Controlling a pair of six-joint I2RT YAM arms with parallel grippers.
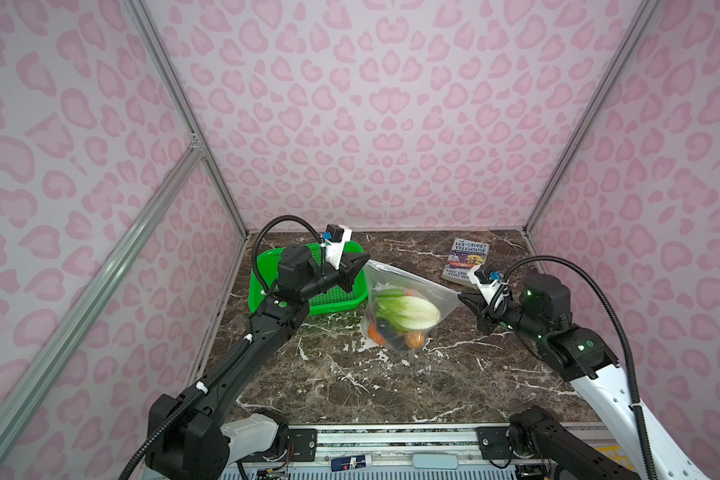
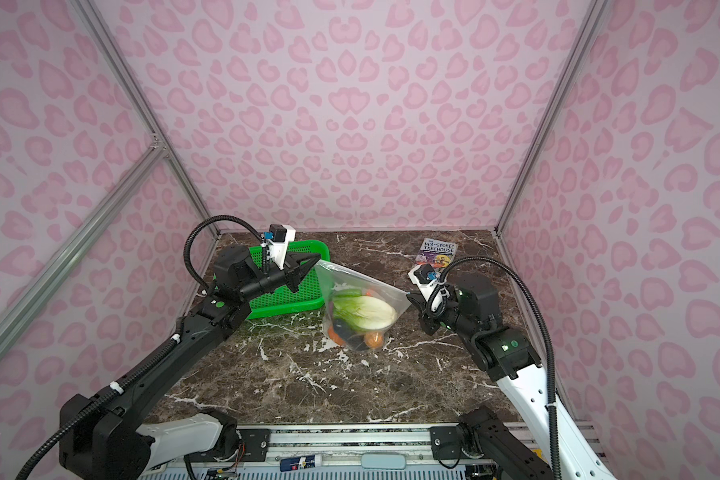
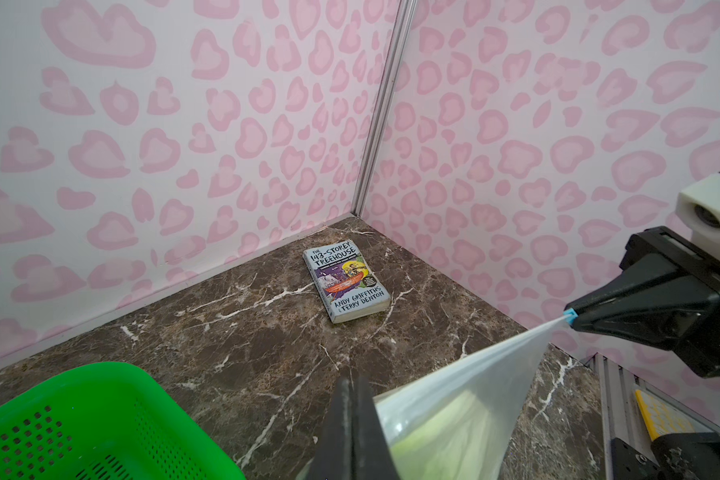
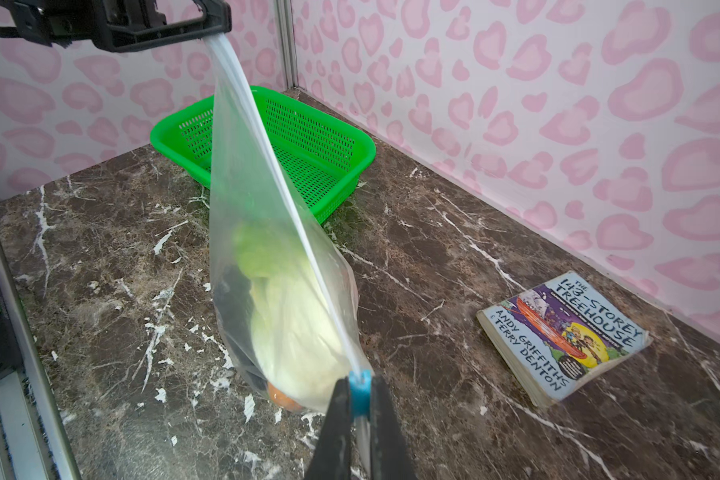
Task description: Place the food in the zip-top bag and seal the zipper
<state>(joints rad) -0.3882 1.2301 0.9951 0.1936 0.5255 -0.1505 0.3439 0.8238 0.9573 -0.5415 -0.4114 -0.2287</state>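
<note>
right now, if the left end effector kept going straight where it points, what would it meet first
Unclear what it would meet first: the left end effector, shut on the zip-top bag corner, aims across the marble table. The bag trails off sideways, not ahead.

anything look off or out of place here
Only the paperback book, lying near the far right corner, has nothing to do with bagging. The marble tabletop shows white scuffed patches around the zip-top bag. Nothing spilled.

Left arm [image 1: 262, 332] stretches from the tabletop's [image 1: 433, 386] near edge toward its middle, left gripper [image 1: 366, 260] clamped on the bag's [image 1: 395, 282] end. Right arm [image 1: 574, 345] angles in from the right edge, right gripper [image 1: 460, 294] pinching the slider [image 4: 358, 392].
</note>
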